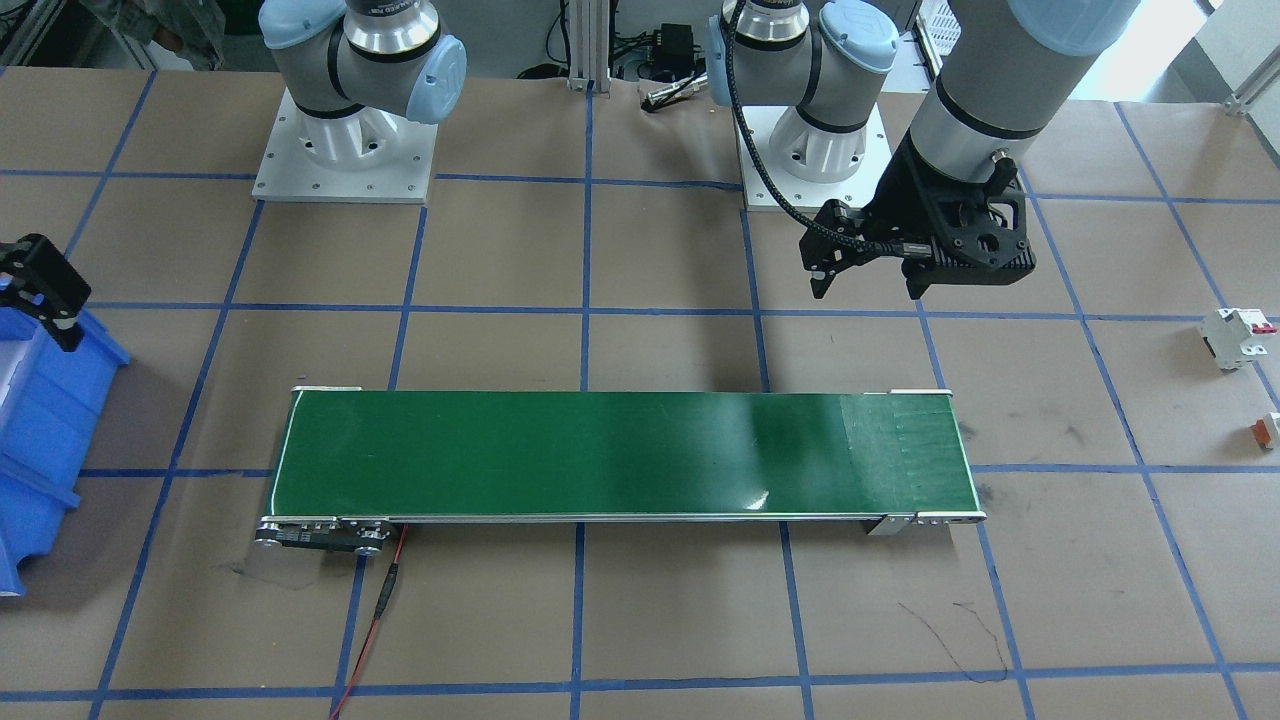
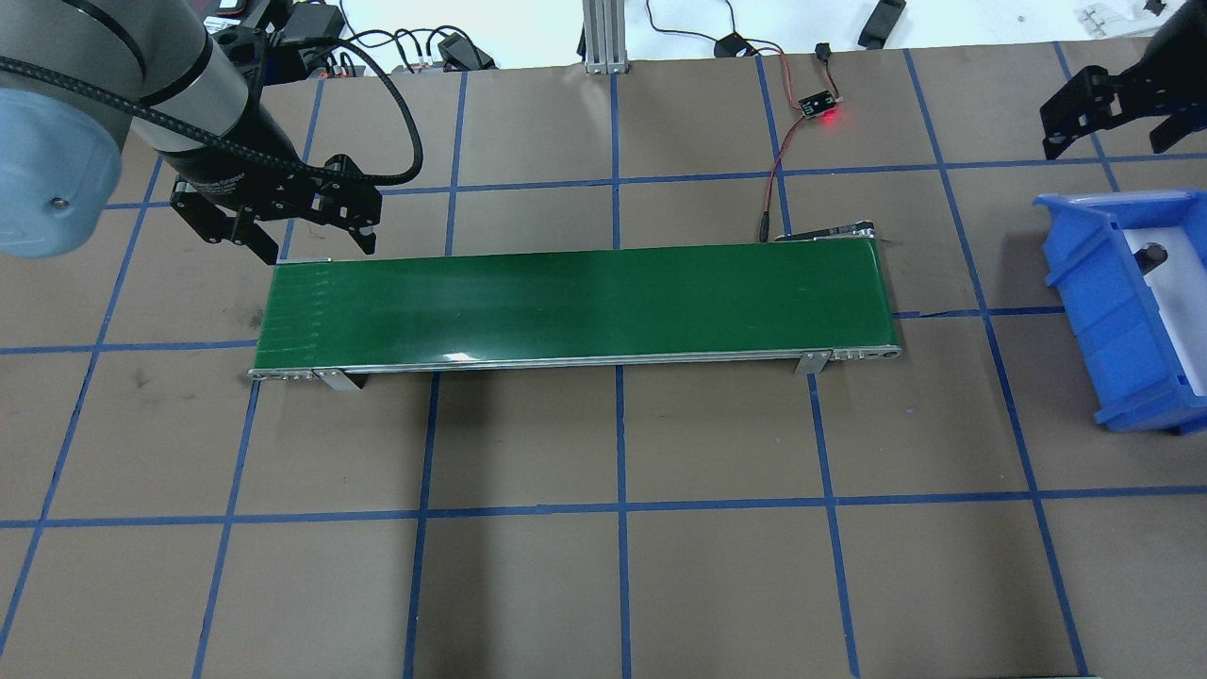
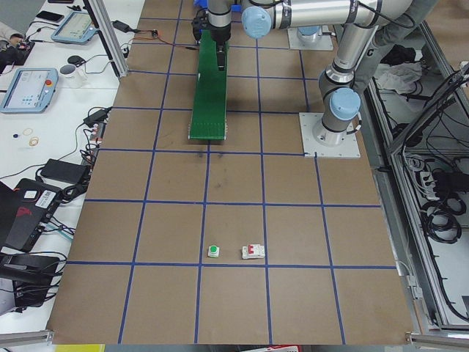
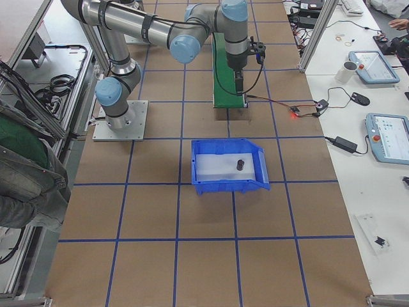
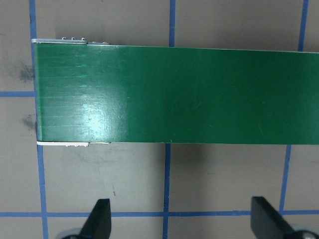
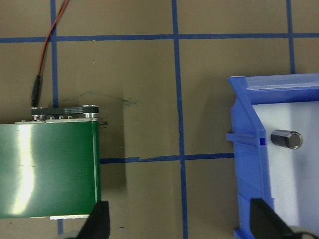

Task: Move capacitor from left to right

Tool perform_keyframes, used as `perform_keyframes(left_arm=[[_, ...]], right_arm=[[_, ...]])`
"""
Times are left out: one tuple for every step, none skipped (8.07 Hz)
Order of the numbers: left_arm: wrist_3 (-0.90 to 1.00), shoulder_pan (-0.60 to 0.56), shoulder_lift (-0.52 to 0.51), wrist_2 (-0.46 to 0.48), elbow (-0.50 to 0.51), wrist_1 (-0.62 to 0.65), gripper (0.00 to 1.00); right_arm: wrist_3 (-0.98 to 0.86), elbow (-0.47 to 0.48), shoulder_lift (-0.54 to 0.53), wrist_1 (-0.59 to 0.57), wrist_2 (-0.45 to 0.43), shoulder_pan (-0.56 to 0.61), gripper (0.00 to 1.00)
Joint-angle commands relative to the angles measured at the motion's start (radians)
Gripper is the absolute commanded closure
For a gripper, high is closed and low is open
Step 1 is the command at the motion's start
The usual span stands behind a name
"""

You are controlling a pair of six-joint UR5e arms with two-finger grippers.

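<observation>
One capacitor (image 6: 286,140), lying nowhere near the belt: it sits inside the blue bin (image 6: 244,149) at the robot's right end of the table, on the bin's white floor, close to the wall on the belt side. From the right-end camera it looks like a short dark stub standing on end (image 4: 241,165), long axis up. In the right wrist view the flat grey end shows toward that view's right. Can't tell a lean, too small.

Counts: one bin, one green belt (image 2: 566,302), two arms, two claws. Two small loose parts on the paper at the robot's left end, well apart from the belt: one white switch box with red (image 1: 1238,337) and one smaller piece (image 1: 1268,428).

Left claw (image 2: 316,247) hangs over the table by the left end of the belt, jaws spread wide, nothing between them; both tips show in its wrist view with bare paper between.

Right claw (image 2: 1111,140) hangs up near the bin, also spread wide and holding nothing, not touching the capacitor
</observation>
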Motion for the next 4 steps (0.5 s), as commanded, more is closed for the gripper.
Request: perform_keyframes(left_arm=[[0.001,0.000,0.000,-0.002,-0.002,0.000,0.00],[0.001,0.000,0.000,-0.002,-0.002,0.000,0.00],[0.000,0.000,0.000,-0.002,-0.002,0.000,0.00],[0.001,0.000,0.000,-0.002,-0.002,0.000,0.00]], right_arm=[[0.134,0.000,-0.006,0.017,0.001,0.128,0.00],[0.183,0.000,-0.006,0.031,0.002,0.157,0.00],[0.221,0.000,-0.006,0.034,0.004,0.183,0.00],[0.248,0.000,-0.006,0.034,0.004,0.218,0.00]])
